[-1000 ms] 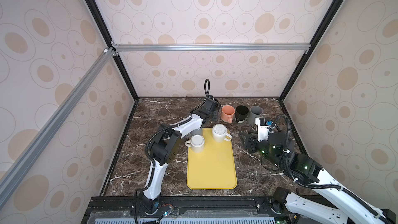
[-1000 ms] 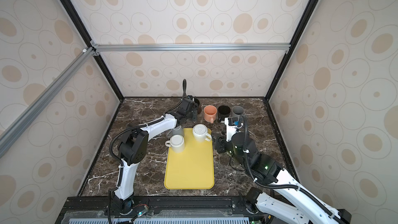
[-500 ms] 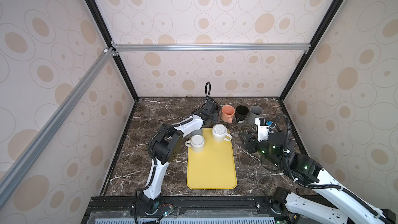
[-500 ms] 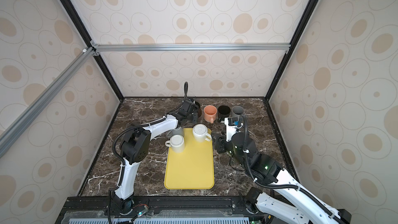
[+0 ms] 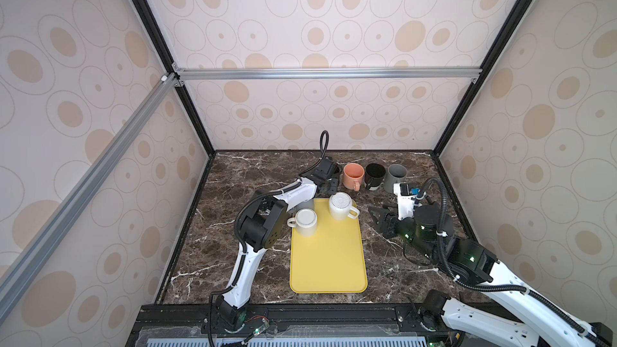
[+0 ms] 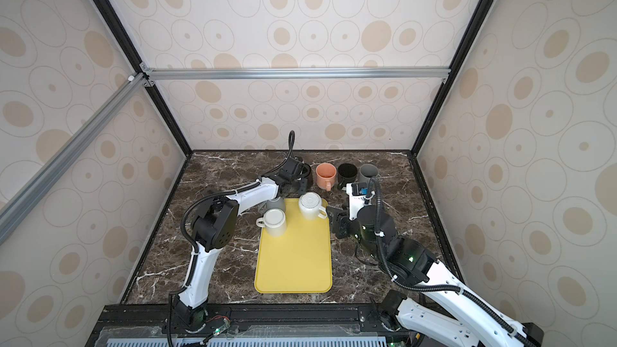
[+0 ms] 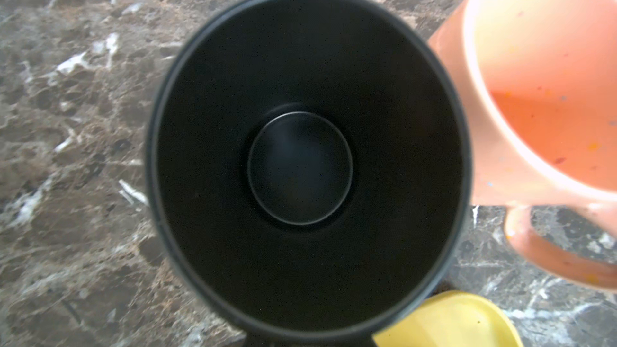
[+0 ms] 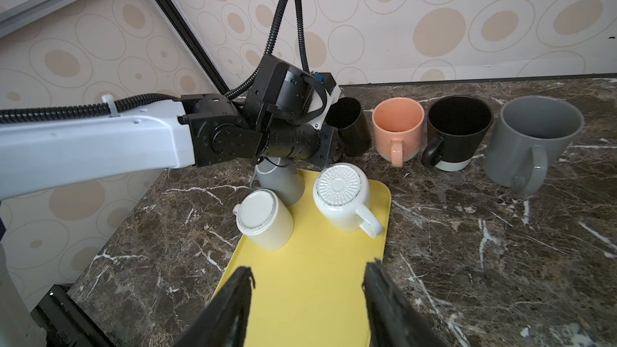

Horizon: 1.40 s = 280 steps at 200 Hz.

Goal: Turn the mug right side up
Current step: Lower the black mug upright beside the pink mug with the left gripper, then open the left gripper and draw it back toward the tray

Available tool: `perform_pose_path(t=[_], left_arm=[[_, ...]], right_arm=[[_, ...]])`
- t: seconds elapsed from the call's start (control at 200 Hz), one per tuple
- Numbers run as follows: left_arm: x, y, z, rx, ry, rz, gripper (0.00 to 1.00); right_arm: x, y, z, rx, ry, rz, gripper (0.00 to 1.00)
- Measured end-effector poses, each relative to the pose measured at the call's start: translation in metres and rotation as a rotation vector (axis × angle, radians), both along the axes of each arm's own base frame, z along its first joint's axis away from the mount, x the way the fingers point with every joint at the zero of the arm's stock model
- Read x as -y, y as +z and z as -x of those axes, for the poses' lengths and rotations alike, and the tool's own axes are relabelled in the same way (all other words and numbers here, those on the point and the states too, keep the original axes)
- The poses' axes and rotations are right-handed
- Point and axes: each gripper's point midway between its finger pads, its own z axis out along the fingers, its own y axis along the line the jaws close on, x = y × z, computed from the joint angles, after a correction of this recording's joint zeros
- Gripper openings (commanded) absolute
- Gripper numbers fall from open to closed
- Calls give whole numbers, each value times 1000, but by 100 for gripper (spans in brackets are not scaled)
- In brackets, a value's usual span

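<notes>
Over dark marble worktop point(image 5: 233, 175), left gripper point(image 8: 335, 144) is pinching a tilted black mug point(image 8: 347, 118) while right gripper point(image 8: 309, 298) is pointing, jaws spread, toward yellow tray point(image 8: 310, 255).

A yellow plastic tray point(image 5: 329, 262) lies mid-way across the marble worktop point(image 5: 233, 175). At its far end sit a small grey mug point(image 8: 280, 181) at the left corner, a cream ceramic mug point(image 5: 305, 221) nearer, and a white ribbed-base mug point(image 5: 340, 205) to the right. Behind the tray, left to right, stand a black ceramic mug point(image 8: 347, 121), a peach ceramic mug point(image 5: 353, 175), a black-and-white mug point(image 5: 375, 175) and a large grey mug point(image 5: 395, 175).
</notes>
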Motion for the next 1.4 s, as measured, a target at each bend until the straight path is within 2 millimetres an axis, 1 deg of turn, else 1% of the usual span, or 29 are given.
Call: perform_pose_path(t=[0.145,0.22,0.31,0.47,0.525,0.6,0.695,0.79,0.865,0.91,0.965,1.06,1.115,1.181,1.261,1.296,1.361,1.401], left_arm=[[3,2,-3,-5,-4,-2,0],[5,4,-6,-6,-7,-2,11],[7,5,-7,-7,-9,-1,19],[6,3,-6,-17,-14,-8,20],[6,3,-5,-19,-14,-10,23],[7,7,-7,-8,-17,-7,27],[10,18,-13,17,-20,4,36],[12,26,-17,37,-18,12,40],[13,28,-18,43,-17,14,45],[12,28,-18,44,-16,14,51],[12,28,-18,46,-17,9,53],[11,28,-18,48,-17,4,60],[11,30,-19,52,-16,2,67],[9,32,-16,55,-19,-4,71],[3,40,-10,64,-19,-12,77],[0,47,-7,71,-18,-14,82],[-5,66,-3,98,-15,-10,90],[-8,83,-2,127,-11,-4,99]], right_arm=[[0,0,0,-1,2,0,57],[0,0,0,-1,2,0,57],[0,0,0,-1,2,0,57],[0,-1,0,-1,3,0,57],[0,-1,0,-1,2,0,57],[0,-1,0,-2,3,1,57],[0,-4,0,-5,3,5,57],[0,-6,1,-7,2,7,57],[1,-7,1,-8,2,8,57],[1,-7,1,-8,2,8,57],[1,-7,1,-8,3,9,57],[1,-8,1,-6,5,16,57],[1,-7,1,-7,6,22,57],[2,-7,2,-5,8,30,57],[3,-5,1,0,7,43,57],[4,-5,0,0,5,51,58],[4,-3,-3,-2,5,71,58],[2,-1,-5,-2,6,83,58]])
